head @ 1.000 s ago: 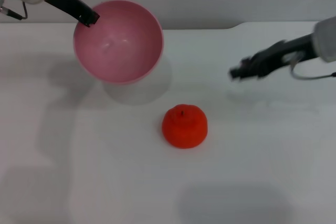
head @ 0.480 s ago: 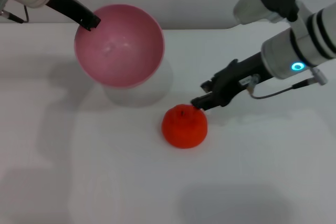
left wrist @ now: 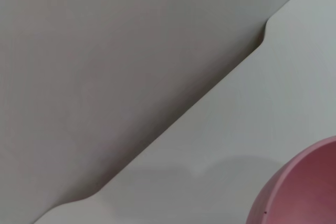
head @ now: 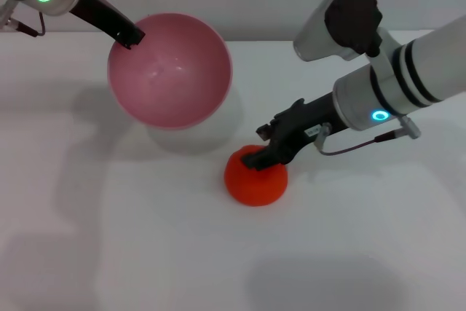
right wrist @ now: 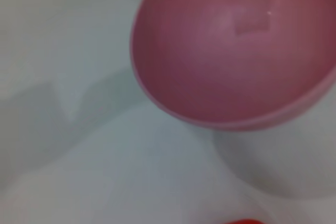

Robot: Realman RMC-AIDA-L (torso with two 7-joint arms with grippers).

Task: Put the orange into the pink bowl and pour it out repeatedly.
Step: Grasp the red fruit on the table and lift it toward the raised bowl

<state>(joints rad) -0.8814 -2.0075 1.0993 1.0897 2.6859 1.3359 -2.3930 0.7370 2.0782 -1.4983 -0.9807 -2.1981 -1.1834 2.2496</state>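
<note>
Orange [head: 253, 180], a small bumpy red-orange fruit, lies on the white table [head: 349, 253]. Right gripper [head: 261, 156] is just above its top, part open. Left gripper [head: 129, 34] grips the rim of the glossy round pink plastic bowl [head: 171, 71], lifted and tilted.

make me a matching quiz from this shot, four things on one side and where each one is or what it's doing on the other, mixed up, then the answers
Things:
1. orange
2. pink bowl
3. left gripper
4. right gripper

Places or states:
A. clamped on the far left part of the bowl's rim
B. held up off the table, tipped, nothing inside, shadow below it
C. lying on the white table, out of the bowl
D. open just above the fruit, at its stem end

Pairs: 1-C, 2-B, 3-A, 4-D
</note>
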